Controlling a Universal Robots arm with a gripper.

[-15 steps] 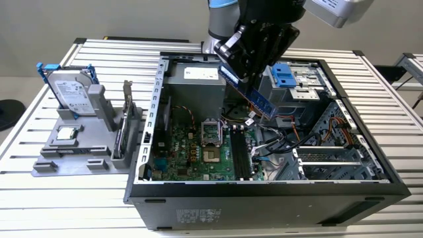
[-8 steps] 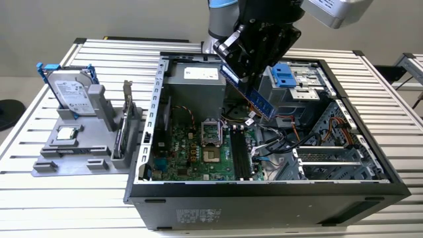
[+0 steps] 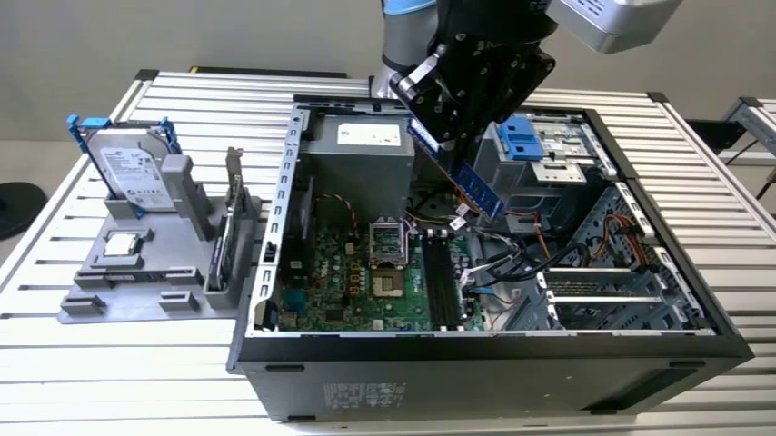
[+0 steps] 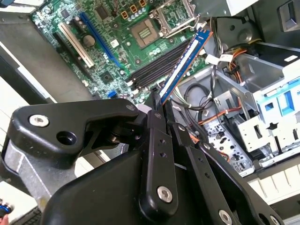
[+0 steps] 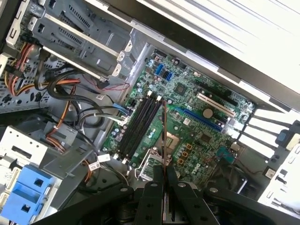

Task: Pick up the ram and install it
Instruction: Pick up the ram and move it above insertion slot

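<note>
The main risk sits at the grip itself: the ram (image 3: 467,174) is pinched around its middle, so a length sticks out free on both sides of the gripper (image 3: 452,136), and any knock could swing or slip it in the jaws. It also hangs aslant, running in the exterior view from about eleven o'clock down to five o'clock, while the slots (image 3: 439,272) lie flat on the board (image 3: 363,277) along a twelve-to-six line. I judge that pressed down like this, one corner would land first and the stick would jam or bend rather than seat. Its lower tip hangs clear of everything, with the slots at roughly seven o'clock from it, so it is not over them. In the first wrist view the ram (image 5: 164,140) shows edge-on, lying toward the socket (image 5: 171,140) side of the slots (image 5: 140,126) and not quite parallel to them. A further hazard is the cables (image 3: 510,263), loose at about five o'clock from the tip, which could snag it. The case (image 3: 485,350) wall and the blue bay (image 3: 519,138) crowd the arm as well. The claw is closed on the ram: in the second wrist view the gripper (image 4: 157,101) has its fingers drawn together on the middle of the ram (image 4: 185,61), which juts out toward the slots (image 4: 157,65). Off at nine o'clock from the case, the drive (image 3: 127,173) stands on its holder.
</note>
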